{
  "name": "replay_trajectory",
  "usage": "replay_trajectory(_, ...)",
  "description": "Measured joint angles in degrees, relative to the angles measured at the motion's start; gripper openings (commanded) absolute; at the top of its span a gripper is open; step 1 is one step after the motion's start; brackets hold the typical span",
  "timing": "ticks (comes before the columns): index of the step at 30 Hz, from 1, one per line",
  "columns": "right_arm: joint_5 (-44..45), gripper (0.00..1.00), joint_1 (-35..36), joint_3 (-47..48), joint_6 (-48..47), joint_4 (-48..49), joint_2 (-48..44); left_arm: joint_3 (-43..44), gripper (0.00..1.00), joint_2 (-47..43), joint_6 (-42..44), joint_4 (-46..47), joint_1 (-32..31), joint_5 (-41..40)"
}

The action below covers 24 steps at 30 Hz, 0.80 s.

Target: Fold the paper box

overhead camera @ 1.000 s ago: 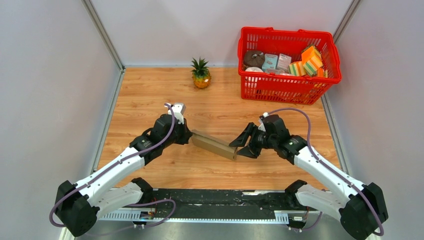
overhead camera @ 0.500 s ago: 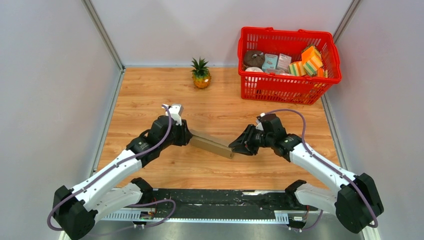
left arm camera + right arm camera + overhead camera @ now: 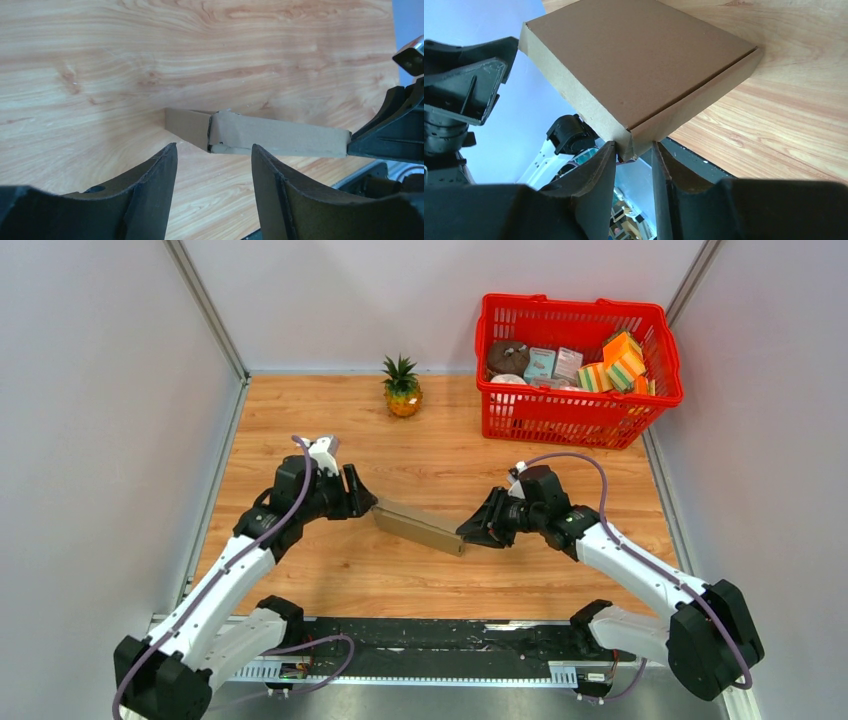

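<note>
The paper box (image 3: 420,528) is a flat, closed brown cardboard box standing on its narrow edge, slantwise on the wooden table between the two arms. My right gripper (image 3: 468,532) is shut on its right corner. The right wrist view shows that corner of the box (image 3: 634,60) pinched in the right gripper (image 3: 633,150). My left gripper (image 3: 365,502) stands open just off the box's left end, touching nothing. In the left wrist view the box (image 3: 280,135) lies ahead of the open left gripper (image 3: 212,160), its left end resting on the table.
A red basket (image 3: 560,418) with several small packages stands at the back right. A small pineapple (image 3: 402,387) sits at the back centre. A black rail (image 3: 430,638) runs along the near table edge, and grey walls close both sides.
My left gripper has opened beside the box's left end and drawn back a little to the left. My right gripper has closed on the box's right corner.
</note>
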Motion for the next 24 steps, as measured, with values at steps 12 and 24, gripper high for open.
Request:
replay_trajectory(12,0.9,0.33,0.0,0.9,-3.8,-0.8,0.1,-0.5,0.54,7.6,-2.9,8.0,4.1,8.0)
replay_trajectory(24,0.9,0.33,0.0,1.4,-5.2,-0.9,0.7,-5.7,0.29,7.2,-4.0,12.0,4.6,9.4)
